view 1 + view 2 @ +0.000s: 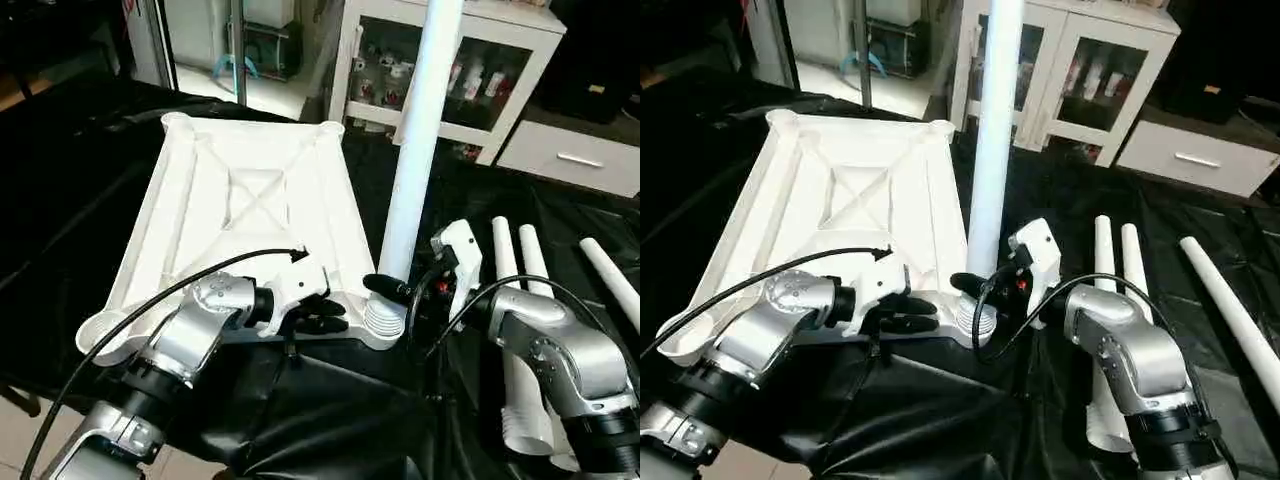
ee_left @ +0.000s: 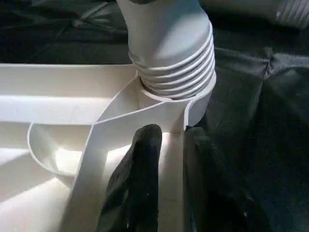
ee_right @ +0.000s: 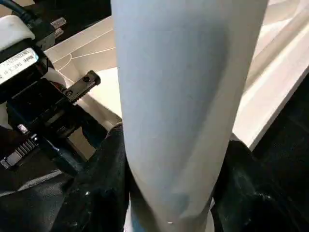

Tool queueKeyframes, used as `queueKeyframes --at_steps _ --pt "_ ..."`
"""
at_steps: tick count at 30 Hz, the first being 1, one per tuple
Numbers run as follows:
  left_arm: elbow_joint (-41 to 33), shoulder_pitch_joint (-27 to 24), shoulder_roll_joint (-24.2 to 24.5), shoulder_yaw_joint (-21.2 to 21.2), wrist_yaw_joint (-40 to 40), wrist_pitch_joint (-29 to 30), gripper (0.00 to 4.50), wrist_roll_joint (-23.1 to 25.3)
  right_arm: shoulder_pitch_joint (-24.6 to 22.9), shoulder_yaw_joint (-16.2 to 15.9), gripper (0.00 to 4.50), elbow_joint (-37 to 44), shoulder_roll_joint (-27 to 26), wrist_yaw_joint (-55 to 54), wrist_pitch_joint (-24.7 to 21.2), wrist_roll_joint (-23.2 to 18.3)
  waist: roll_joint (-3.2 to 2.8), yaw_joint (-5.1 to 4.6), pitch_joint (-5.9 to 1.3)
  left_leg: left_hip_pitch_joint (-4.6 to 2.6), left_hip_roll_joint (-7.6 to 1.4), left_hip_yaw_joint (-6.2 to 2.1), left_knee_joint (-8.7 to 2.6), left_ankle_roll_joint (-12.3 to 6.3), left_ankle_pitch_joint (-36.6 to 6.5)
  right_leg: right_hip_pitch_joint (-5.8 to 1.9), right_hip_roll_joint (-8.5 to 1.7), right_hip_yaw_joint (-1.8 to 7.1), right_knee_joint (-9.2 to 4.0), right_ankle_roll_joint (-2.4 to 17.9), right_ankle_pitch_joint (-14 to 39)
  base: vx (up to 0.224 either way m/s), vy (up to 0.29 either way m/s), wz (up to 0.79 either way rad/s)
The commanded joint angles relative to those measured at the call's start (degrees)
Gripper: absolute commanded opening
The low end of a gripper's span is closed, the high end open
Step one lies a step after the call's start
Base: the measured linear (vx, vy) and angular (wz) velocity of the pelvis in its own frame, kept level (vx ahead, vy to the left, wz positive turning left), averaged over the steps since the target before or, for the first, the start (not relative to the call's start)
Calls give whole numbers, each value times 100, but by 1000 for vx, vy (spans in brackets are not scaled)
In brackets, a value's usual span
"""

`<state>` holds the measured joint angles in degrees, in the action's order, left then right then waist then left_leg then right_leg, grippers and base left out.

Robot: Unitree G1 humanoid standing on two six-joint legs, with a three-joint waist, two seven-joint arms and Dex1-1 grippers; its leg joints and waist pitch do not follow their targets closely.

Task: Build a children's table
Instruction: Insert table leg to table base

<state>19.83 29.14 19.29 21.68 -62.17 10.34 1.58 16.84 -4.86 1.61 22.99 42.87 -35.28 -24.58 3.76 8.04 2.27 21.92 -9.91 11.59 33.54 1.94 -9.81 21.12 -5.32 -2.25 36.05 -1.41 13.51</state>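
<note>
My forearms are brushed silver, rounded housings with ringed joints and small round screws near the wrists. Each wrist ends in a white plastic block carrying my left claw (image 1: 322,310) and right claw (image 1: 392,289), both with two glossy black fingers (image 2: 140,183). A thin black cable (image 1: 150,300) loops from my left forearm to its white block; another arcs over my right wrist beside a small red spot.

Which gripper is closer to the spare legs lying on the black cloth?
Right. The right gripper is clamped on the upright leg, just beside the spare legs. The left gripper is on the tabletop edge, beyond the upright leg from them.
</note>
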Motion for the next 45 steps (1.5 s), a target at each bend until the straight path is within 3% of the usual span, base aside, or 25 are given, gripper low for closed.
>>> queueKeyframes --at_steps 1,5,9,15,17,20,23,25,26,29,30,34,36,40,41,43,45 --pt "241 76 61 144 168 -19 100 307 -61 -72 186 141 -27 39 -99 -62 -81 -16 -270 -209 -378 -196 -496 414 -1645 -71 -382 214 -455 1038 492 0 0 0" --pt "278 109 238 223 -44 -30 100 340 -89 -62 186 190 -17 39 -113 -70 -79 -35 -251 -210 -384 -223 -527 519 -1986 -54 -407 221 -505 922 1042 0 0 0" --pt "80 67 465 208 -420 114 134 206 -124 -64 186 230 4 32 -118 -49 -82 -67 -251 -220 -386 -240 -543 566 -2088 -31 -412 223 -528 876 1279 0 0 0" --pt "-147 -28 622 176 -737 430 175 -76 -144 -63 186 245 10 38 -126 -37 -88 -99 -278 -202 -375 -205 -524 470 -1605 -61 -379 209 -441 1075 535 0 0 0" --pt "-195 -42 647 163 -782 489 213 -116 -138 -72 186 239 21 47 -119 -24 -89 -115 -280 -199 -369 -199 -519 438 -1517 -68 -363 203 -425 1128 351 0 0 0" --pt "163 51 588 182 -278 28 227 250 -109 -78 186 219 16 57 -117 -9 -83 -125 -277 -201 -370 -189 -511 375 -1508 -80 -366 208 -439 1146 258 0 0 0" --pt "232 79 560 205 -183 34 260 337 -100 -81 186 213 17 59 -118 -18 -87 -108 -259 -226 -377 -184 -518 412 -1676 -57 -384 218 -474 1126 554 0 0 0" --pt "242 92 564 239 -144 108 273 380 -92 -85 186 210 20 65 -118 -21 -84 -103 -239 -226 -381 -196 -537 455 -1892 -46 -404 226 -516 1058 970 0 0 0" --pt "230 101 612 299 -171 182 286 415 -85 -89 186 212 19 65 -123 -24 -80 -111 -218 -235 -388 -218 -556 512 -2140 -26 -424 230 -564 941 1493 0 0 0" --pt "213 83 690 355 -292 315 307 412 -79 -92 186 218 9 62 -128 -27 -81 -125 -213 -240 -391 -256 -572 571 -2331 -7 -440 232 -600 813 1940 0 0 0" --pt "198 74 713 373 -401 399 254 393 -81 -98 186 221 6 59 -126 -21 -76 -140 -210 -219 -390 -268 -585 588 -2340 -15 -439 230 -600 796 1964 0 0 0" --pt "118 76 763 479 -578 620 270 431 -87 -103 186 221 0 58 -123 -15 -87 -149 -226 -227 -384 -260 -581 581 -2236 -4 -416 231 -575 841 1673 0 0 0" --pt "90 100 770 531 -587 753 223 492 -82 -103 186 216 -3 52 -117 -10 -85 -149 -234 -228 -383 -242 -575 549 -2095 -13 -401 234 -556 910 1401 0 0 0" --pt "48 150 780 605 -551 1010 221 577 -76 -103 186 207 -3 43 -106 -10 -97 -133 -247 -227 -373 -212 -556 464 -1792 -37 -386 228 -517 1042 944 0 0 0" --pt "7 156 762 592 -527 1094 183 565 -72 -104 186 203 -1 42 -103 -9 -89 -135 -248 -220 -371 -206 -554 439 -1723 -54 -383 224 -508 1074 850 0 0 0" --pt "-67 167 723 560 -479 1200 186 525 -61 -104 186 189 -1 45 -94 -1 -96 -131 -245 -230 -372 -203 -553 430 -1751 -48 -385 223 -518 1087 912 0 0 0" --pt "-103 169 728 578 -461 1254 161 568 -55 -107 186 177 2 51 -85 7 -99 -132 -242 -231 -375 -208 -558 443 -1800 -48 -387 223 -526 1087 982 0 0 0"
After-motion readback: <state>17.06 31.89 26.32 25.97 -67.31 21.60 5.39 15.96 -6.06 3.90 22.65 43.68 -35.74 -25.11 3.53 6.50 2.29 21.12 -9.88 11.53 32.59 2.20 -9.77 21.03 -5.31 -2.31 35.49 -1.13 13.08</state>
